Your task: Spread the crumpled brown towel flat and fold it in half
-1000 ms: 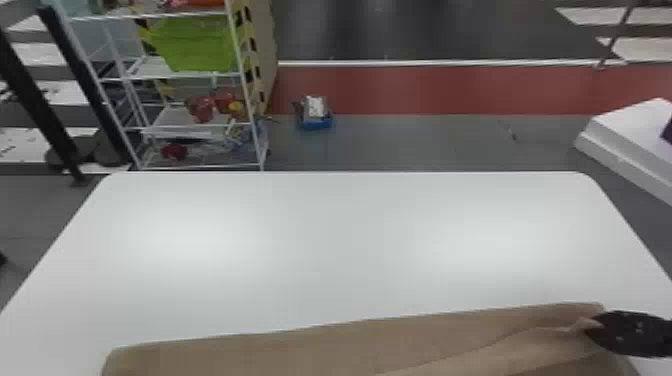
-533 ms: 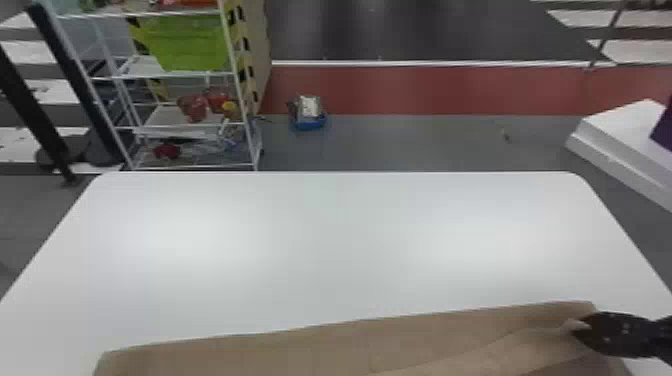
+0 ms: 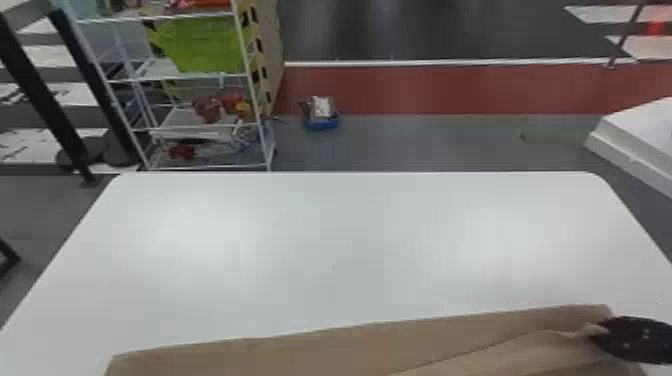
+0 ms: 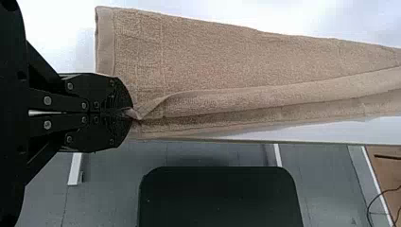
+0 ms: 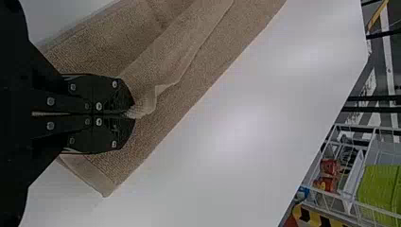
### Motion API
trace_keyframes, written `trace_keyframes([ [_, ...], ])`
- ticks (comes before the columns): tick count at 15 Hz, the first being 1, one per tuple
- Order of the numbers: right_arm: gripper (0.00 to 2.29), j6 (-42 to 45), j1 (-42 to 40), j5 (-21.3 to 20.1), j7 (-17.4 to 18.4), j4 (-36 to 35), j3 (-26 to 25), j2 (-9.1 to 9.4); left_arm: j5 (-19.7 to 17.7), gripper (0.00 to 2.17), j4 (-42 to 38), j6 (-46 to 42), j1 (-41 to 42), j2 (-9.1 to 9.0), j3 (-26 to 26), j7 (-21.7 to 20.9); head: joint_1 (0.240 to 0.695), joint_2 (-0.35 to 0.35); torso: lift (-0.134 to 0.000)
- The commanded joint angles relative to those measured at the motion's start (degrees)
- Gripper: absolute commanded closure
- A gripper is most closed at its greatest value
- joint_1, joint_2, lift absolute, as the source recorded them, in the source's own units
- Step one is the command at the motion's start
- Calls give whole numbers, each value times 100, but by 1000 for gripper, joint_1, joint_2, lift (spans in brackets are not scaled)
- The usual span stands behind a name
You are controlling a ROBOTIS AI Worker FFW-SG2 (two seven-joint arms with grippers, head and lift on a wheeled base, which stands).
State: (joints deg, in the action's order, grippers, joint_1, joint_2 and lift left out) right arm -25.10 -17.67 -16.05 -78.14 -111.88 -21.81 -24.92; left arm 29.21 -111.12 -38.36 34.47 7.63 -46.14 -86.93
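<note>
Nearest, in the left wrist view, a black panel with rounded corners shows over the grey floor, just past the table's edge. The brown towel lies on the table along the bottom of the head view's frame, from lower left to lower right, its far edge slanting higher toward the right. It is laid out long, with an upper layer folded over and a loose edge running lengthwise across it.

The left gripper has its 2 fingers closed on a pinch of that upper layer, near 1 end of the towel. At the lower right of the head view, the right gripper has its 2 fingers closed on another pinch of it, near the other end.

Beyond the towel, the white table spreads across the middle of the frame. Past it, a blue tray sits on the floor at upper center, and a white block stands at the right edge. At upper left are a white wire rack holding a green bin, and 2 black posts. Farther off, a red strip crosses the floor.
</note>
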Motion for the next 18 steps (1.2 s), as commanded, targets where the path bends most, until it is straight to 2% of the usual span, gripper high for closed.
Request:
trace_keyframes([
  [1,1322,0,0,5,-19,-18,18,5,-3,1663,-24,0,7,2,-53,-61,695,80,-123],
  [3,1322,-18,-26,14,-19,-79,10,14,-3,1460,-94,18,25,11,-97,-219,695,89,-123],
  [4,1322,-18,-44,14,-19,-88,1,5,-47,1123,-147,18,43,11,-132,-254,695,93,-123],
  [5,1322,0,-53,14,-19,-88,1,14,-73,647,-165,18,43,11,-176,-289,695,97,-123],
  [6,1322,0,-79,14,-19,-88,-8,14,-82,340,-182,35,51,2,-194,-289,695,104,-123],
  [7,1322,18,-97,23,-19,-88,-8,14,-91,171,-209,35,43,2,-202,-289,695,106,-123],
  [13,1322,229,-264,-12,-19,-79,-69,14,-73,147,-305,88,-19,11,-255,-298,695,112,-123],
  [18,1322,1248,-501,-171,-19,-18,-166,84,-91,147,-323,88,-89,19,-308,-307,695,118,-123],
])
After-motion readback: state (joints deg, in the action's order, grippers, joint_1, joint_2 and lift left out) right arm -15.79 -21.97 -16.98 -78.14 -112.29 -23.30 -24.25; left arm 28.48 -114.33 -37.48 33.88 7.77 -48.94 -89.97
